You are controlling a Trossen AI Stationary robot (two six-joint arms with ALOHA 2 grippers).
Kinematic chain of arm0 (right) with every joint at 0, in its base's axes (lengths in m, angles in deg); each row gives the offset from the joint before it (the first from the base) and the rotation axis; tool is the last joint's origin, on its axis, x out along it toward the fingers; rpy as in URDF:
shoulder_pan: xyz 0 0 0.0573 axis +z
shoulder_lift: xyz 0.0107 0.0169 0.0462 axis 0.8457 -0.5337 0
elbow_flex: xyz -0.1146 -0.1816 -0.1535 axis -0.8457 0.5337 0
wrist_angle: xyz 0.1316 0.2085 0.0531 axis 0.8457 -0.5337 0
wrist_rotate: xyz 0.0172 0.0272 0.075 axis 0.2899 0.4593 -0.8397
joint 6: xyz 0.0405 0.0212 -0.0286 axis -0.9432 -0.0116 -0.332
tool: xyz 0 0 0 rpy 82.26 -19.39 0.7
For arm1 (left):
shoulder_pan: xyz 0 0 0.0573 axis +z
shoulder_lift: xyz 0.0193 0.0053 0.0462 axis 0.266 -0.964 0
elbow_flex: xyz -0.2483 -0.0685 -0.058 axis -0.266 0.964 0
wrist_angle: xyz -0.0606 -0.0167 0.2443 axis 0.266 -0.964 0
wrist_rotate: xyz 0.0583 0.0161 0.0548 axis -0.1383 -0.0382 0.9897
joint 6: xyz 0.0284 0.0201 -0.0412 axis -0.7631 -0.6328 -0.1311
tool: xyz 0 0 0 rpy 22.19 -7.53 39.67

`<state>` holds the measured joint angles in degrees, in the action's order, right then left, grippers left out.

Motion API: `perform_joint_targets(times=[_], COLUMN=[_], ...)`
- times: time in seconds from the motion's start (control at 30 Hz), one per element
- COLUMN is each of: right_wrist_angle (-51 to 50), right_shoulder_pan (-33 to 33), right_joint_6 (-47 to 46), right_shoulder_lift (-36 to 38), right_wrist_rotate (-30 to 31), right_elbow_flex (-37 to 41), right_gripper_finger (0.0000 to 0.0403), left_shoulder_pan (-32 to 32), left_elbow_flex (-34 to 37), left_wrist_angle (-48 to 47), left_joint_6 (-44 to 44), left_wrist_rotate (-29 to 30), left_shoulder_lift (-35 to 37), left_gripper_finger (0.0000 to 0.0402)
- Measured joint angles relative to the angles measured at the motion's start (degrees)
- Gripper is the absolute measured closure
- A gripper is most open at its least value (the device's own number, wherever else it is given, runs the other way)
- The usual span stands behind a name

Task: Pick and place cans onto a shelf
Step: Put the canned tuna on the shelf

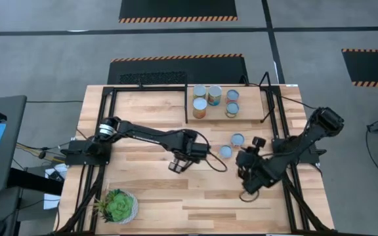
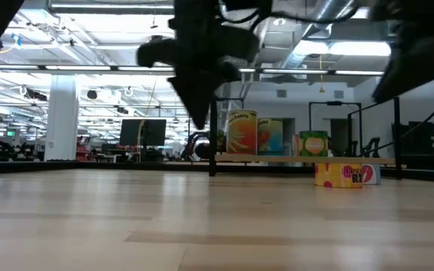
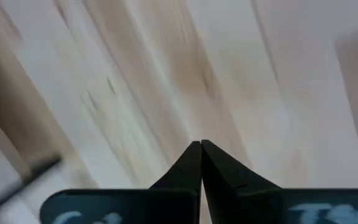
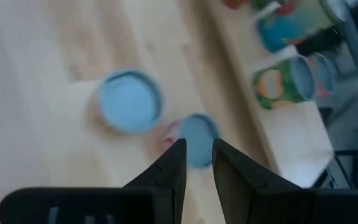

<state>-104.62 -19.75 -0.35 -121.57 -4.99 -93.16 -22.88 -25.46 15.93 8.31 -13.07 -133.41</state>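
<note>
The right gripper (image 4: 196, 155) is hovering over the tabletop (image 1: 149, 196) with its jaws partly apart and holding nothing, lined up on the nearer of two loose cans (image 1: 226, 151), probably so it can drop around that one. The other loose can (image 1: 238, 139) is sitting just beside it, on the side away from the shelf (image 1: 248, 108). Both are lying well apart from the shelf, where five cans (image 1: 207, 99) are already standing grouped toward one end (leaving bare board for more). The cans are showing round silver-blue tops and bright orange, yellow or green sides. The left gripper (image 1: 176, 166) is on the move farther from the shelf, jaws pressed together and empty.
</note>
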Motion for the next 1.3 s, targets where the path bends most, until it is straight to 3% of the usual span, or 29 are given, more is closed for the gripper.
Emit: perform_joint_targets(times=[0.1, 0.2, 0.37, 0.57, 0.73, 0.93, 1.03, 1.13, 1.23, 1.3], right_wrist_angle=[-0.6, -3.0, -6.7, -6.2, -6.7, -7.0, -1.0, 6.9, 14.3, 16.7], right_shoulder_pan=[-5.2, -11.0, -20.7, -28.5, -32.3, -34.8, -36.2, -38.2, -40.2, -41.2], right_joint_6=[0.0, 0.8, 7.4, 21.7, 30.1, 30.5, 30.4, 29.6, 29.9, 31.1], right_shoulder_lift=[0.0, 0.0, 0.0, 0.0, 3.0, 15.2, 23.0, 29.3, 32.1, 32.0], right_wrist_rotate=[0.5, -3.2, -10.3, -16.0, -18.3, -18.2, -19.9, -26.5, -32.2, -32.5], right_elbow_flex=[0.0, 0.0, 0.0, 0.0, 0.0, 0.1, 2.3, 7.7, 13.0, 14.9], right_gripper_finger=[0.0301, 0.0301, 0.0301, 0.0301, 0.0301, 0.0301, 0.0301, 0.0301, 0.0301, 0.0301], left_shoulder_pan=[0.7, 1.2, 1.9, 2.6, 2.8, 3.0, 3.0, 3.0, 3.0, 3.0], left_elbow_flex=[3.4, 8.6, 20.5, 31.1, 33.6, 34.4, 34.4, 34.4, 34.4, 34.4], left_wrist_angle=[-2.8, -0.9, 8.6, 21.6, 27.7, 28.5, 29.2, 30.4, 30.5, 30.5], left_joint_6=[1.2, 2.8, 3.6, 4.7, 4.7, 4.5, 4.5, 4.4, 3.3, 2.8], left_wrist_rotate=[-0.9, -1.2, -1.3, -1.1, 0.8, 3.3, 3.3, 3.3, 3.4, 3.4], left_shoulder_lift=[2.2, 5.0, 10.9, 17.9, 21.0, 21.9, 21.9, 21.9, 21.9, 21.9], left_gripper_finger=[0.0401, 0.0402, 0.0402, 0.0401, 0.0401, 0.0401, 0.0401, 0.0401, 0.0401, 0.0401])
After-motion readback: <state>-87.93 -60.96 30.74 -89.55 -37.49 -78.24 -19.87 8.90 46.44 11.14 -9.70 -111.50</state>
